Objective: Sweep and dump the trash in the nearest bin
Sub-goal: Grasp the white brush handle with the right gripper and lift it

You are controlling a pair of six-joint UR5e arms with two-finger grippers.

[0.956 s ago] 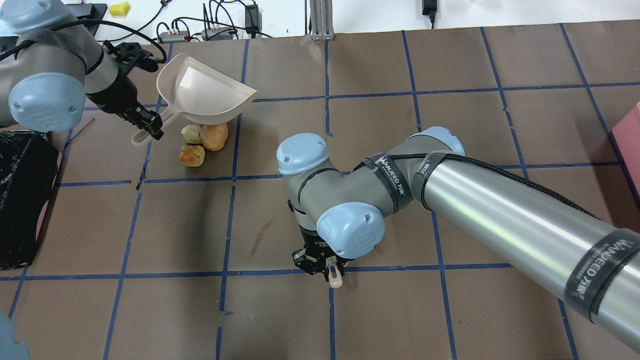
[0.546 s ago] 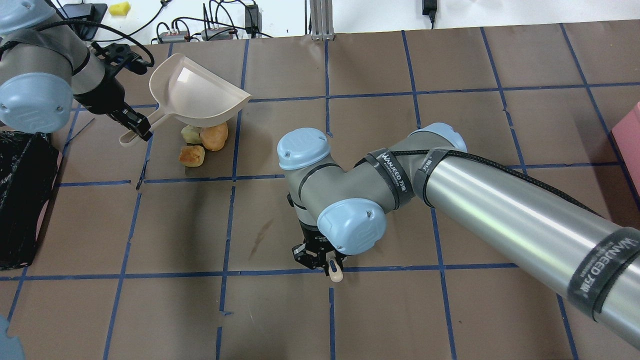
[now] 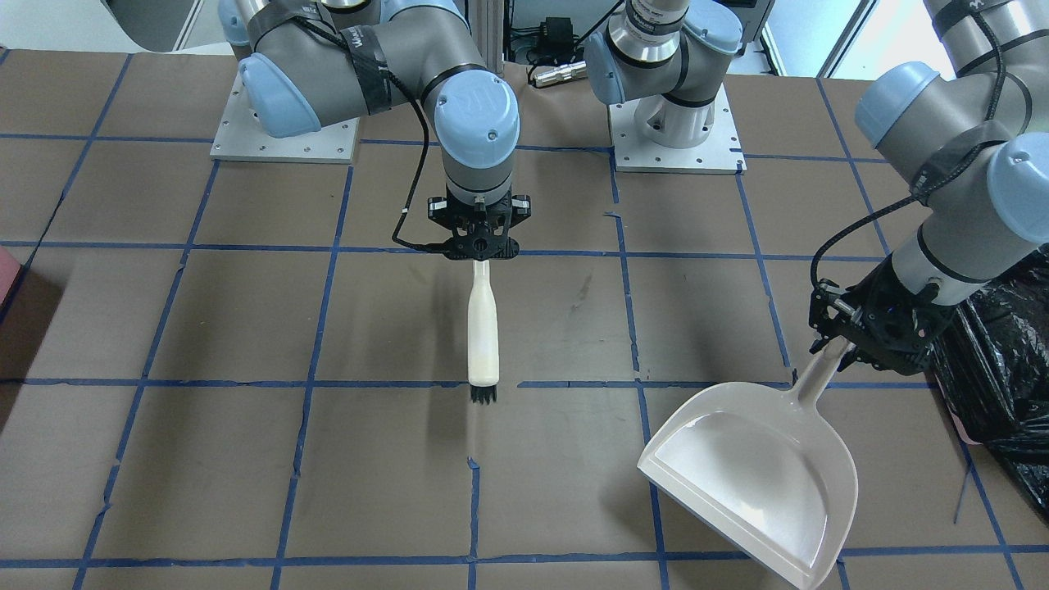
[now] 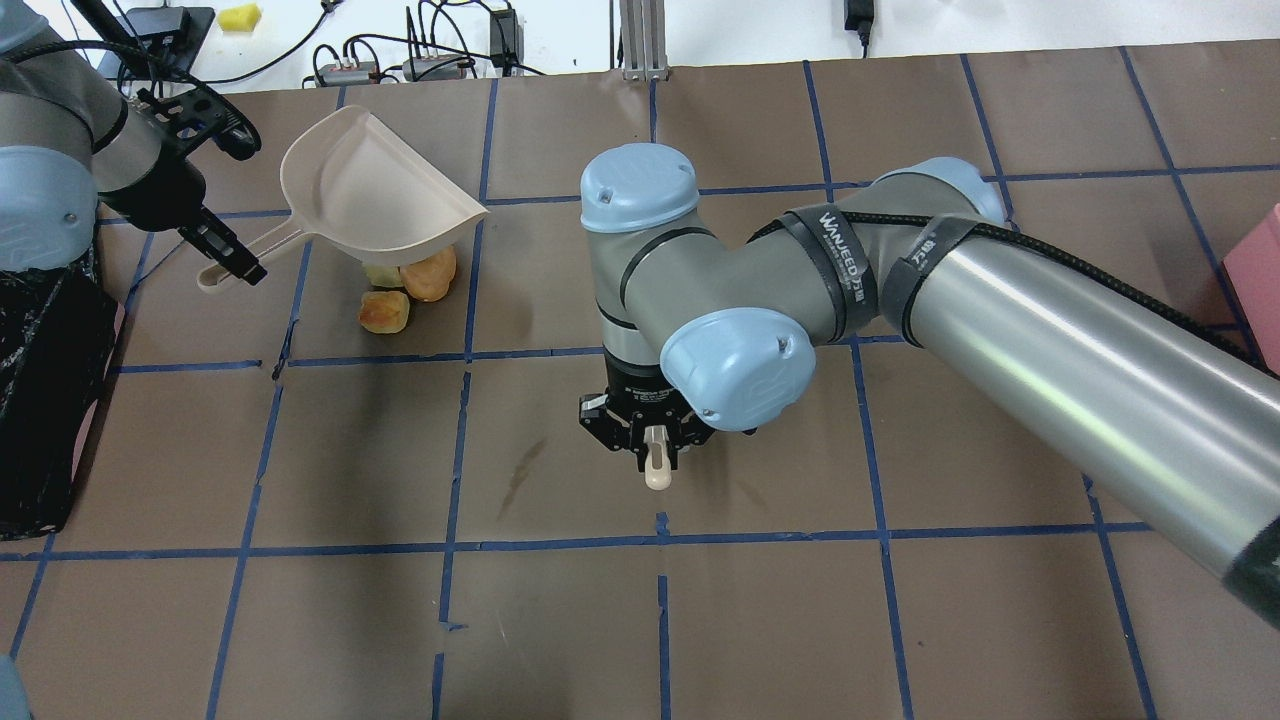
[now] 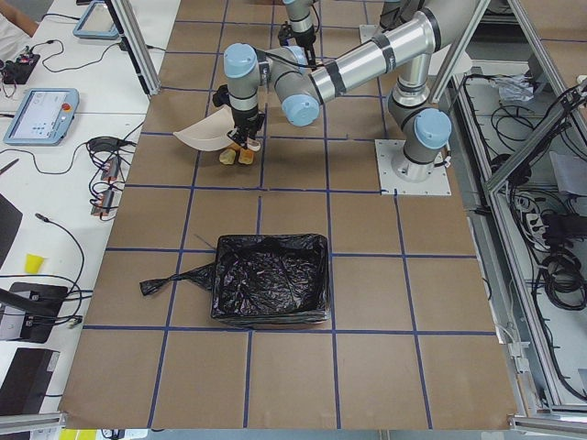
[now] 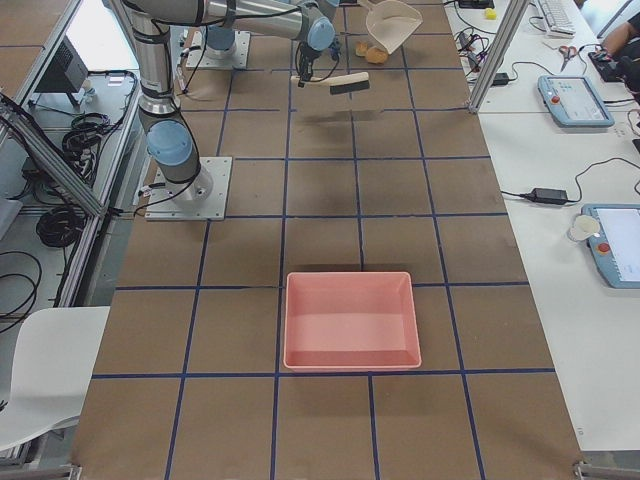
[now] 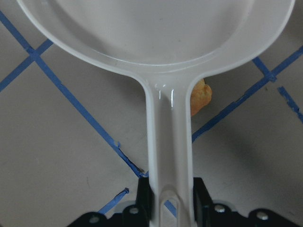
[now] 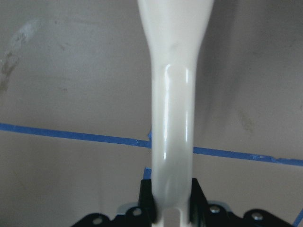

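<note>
The trash lies together on the table: an orange-brown potato lump [image 4: 430, 275], a bread chunk [image 4: 384, 312] and a pale chunk [image 4: 381, 274] half hidden under the dustpan. My left gripper [image 4: 235, 265] is shut on the handle of the beige dustpan [image 4: 370, 195], held tilted above the trash; the pan [image 3: 750, 483] hides the trash in the front-facing view. My right gripper [image 4: 652, 440] is shut on the handle of a white brush [image 3: 483, 328], about one tile right of the trash. The black-lined bin [image 4: 40, 400] stands at the table's left edge.
A pink tray [image 6: 350, 320] sits at the far right end of the table, its corner showing in the overhead view [image 4: 1262, 280]. Cables and a yellow block lie beyond the far table edge. The brown paper has blue tape grid lines.
My right arm has carried the brush forward, away from the robot's base. My left gripper has drawn the dustpan a little to the left, covering more of the pale chunk.
</note>
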